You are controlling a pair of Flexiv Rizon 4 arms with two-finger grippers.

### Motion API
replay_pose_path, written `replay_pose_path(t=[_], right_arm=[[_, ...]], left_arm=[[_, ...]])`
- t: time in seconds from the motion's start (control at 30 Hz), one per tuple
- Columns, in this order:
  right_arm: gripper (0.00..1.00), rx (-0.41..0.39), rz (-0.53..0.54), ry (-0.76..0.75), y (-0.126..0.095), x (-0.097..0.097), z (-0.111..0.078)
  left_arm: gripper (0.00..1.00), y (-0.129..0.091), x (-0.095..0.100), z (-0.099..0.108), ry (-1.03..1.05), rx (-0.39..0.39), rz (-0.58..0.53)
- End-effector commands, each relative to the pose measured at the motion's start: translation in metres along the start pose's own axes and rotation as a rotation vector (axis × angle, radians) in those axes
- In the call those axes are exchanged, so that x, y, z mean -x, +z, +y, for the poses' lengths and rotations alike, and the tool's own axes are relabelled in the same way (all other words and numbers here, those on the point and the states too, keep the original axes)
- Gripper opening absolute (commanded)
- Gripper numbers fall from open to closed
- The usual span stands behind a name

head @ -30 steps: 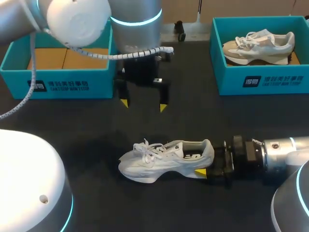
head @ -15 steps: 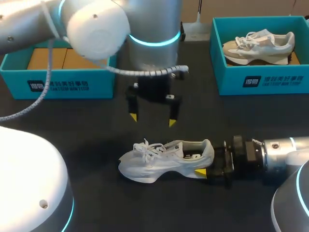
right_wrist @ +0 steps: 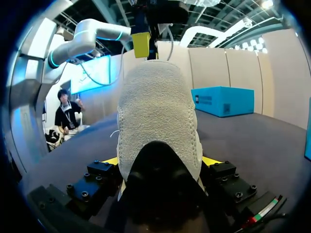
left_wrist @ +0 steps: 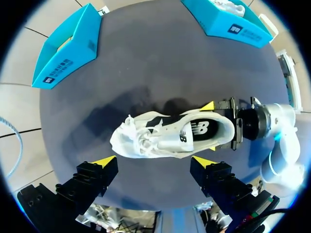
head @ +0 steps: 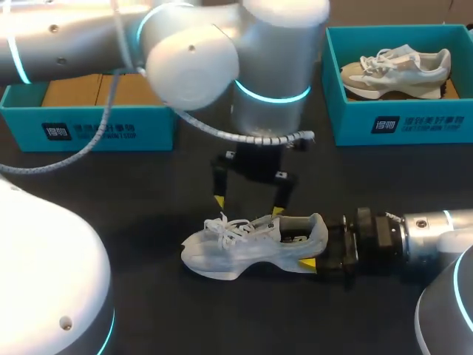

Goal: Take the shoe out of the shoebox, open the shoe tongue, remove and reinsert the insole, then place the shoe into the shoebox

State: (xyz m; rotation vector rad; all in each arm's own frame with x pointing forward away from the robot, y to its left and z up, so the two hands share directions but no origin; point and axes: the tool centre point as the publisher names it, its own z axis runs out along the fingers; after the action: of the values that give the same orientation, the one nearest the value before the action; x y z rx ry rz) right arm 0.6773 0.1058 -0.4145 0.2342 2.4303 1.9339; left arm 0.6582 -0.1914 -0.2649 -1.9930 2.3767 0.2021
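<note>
A white lace-up shoe [head: 247,244] lies on its sole on the black table, toe to the left. My right gripper [head: 319,251] comes in from the right and is shut on the shoe's heel [right_wrist: 158,121], one finger on each side. My left gripper [head: 248,206] hangs open just above the shoe's tongue and laces. In the left wrist view the shoe [left_wrist: 170,138] lies ahead of and between the open fingers of my left gripper [left_wrist: 154,161], apart from them. The dark insole shows inside the opening.
A teal shoebox [head: 89,129] stands at the back left with only a cardboard floor showing. A second teal box [head: 399,122] at the back right holds a beige shoe [head: 395,70]. The left arm's bulky links overhang the table's left and middle.
My left arm has swung forward and down from the back of the table to just over the shoe, its gripper still open. The right gripper and shoe have not moved.
</note>
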Motion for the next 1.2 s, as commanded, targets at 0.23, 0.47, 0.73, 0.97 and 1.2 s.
replay_pose_path(t=[0.23, 0.47, 0.73, 0.97, 1.2], right_arm=[[0.00, -0.004, -0.003, 0.001, 0.001, -0.001, 0.002], [0.00, -0.004, -0.003, 0.001, 0.001, -0.001, 0.002], [0.00, -0.004, -0.003, 0.001, 0.001, -0.001, 0.002], [0.00, -0.004, -0.003, 0.001, 0.001, -0.001, 0.002], [0.00, -0.004, -0.003, 0.001, 0.001, -0.001, 0.002]], left_arm=[[1.00, 0.019, -0.018, -0.007, -0.017, 0.018, -0.081], [1.00, 0.029, -0.031, -0.012, -0.017, 0.026, -0.123], [1.00, 0.040, -0.042, -0.021, -0.030, 0.048, -0.173], [1.00, 0.047, -0.044, -0.021, -0.039, 0.061, -0.227], [1.00, 0.057, -0.039, -0.018, -0.045, 0.080, -0.273]])
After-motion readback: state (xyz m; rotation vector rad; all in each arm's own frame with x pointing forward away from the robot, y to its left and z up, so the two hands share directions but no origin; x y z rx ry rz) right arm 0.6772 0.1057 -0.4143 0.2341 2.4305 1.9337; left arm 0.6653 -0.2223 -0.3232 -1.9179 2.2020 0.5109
